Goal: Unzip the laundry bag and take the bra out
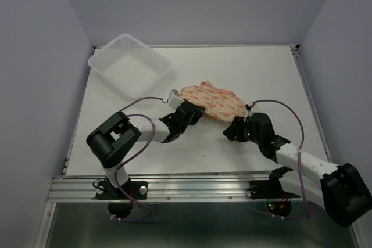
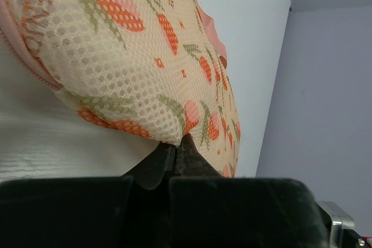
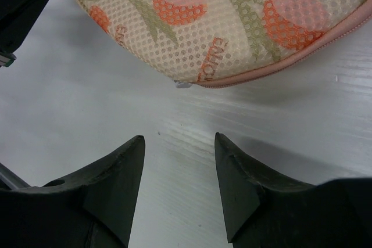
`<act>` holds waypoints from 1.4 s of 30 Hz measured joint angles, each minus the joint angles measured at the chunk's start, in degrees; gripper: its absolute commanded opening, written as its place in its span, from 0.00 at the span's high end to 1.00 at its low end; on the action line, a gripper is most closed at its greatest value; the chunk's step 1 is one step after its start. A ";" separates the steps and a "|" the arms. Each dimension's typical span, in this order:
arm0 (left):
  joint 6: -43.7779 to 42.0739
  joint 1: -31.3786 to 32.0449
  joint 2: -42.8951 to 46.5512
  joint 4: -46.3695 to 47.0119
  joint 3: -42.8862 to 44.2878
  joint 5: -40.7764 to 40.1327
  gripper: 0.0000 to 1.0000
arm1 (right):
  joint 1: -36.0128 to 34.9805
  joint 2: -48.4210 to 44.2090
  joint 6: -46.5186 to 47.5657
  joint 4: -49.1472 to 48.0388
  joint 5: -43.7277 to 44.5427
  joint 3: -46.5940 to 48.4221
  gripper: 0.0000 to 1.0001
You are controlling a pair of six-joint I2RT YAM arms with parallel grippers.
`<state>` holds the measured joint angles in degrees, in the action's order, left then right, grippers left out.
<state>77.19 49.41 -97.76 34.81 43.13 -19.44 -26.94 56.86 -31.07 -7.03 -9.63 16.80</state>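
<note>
The peach-pink laundry bag (image 1: 214, 101) with orange-red motifs lies at the table's middle. My left gripper (image 1: 196, 112) is at its left near edge. In the left wrist view the jaws are closed, and my left gripper (image 2: 177, 141) pinches a fold of the bag's mesh (image 2: 133, 56). My right gripper (image 1: 235, 128) is open and empty just in front of the bag's right end. In the right wrist view my right gripper (image 3: 179, 139) sits short of the pink zipper rim (image 3: 273, 71) and a small metal zipper pull (image 3: 182, 84). The bra is hidden.
A clear plastic tray (image 1: 131, 65) stands at the back left of the white table (image 1: 256, 74). Purple cables loop off both arms. The table's near edge has a metal rail (image 1: 192, 187).
</note>
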 measured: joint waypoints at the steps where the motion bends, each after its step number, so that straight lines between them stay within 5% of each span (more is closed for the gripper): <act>1: 0.02 0.00 0.00 -0.02 0.00 0.04 1.00 | -0.31 0.76 -0.02 -0.55 0.81 0.17 0.45; 30: 0.26 0.00 0.00 -0.35 0.00 1.44 1.00 | -6.14 8.57 -0.26 -14.91 19.26 -0.48 0.48; 42: 0.26 0.00 0.00 -0.37 0.00 1.46 1.00 | -6.14 11.85 0.26 -17.59 19.82 -0.59 0.72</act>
<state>77.45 49.41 -97.76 34.44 43.13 -17.98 -33.08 68.71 -30.81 -24.62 10.20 16.21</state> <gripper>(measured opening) 0.033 0.324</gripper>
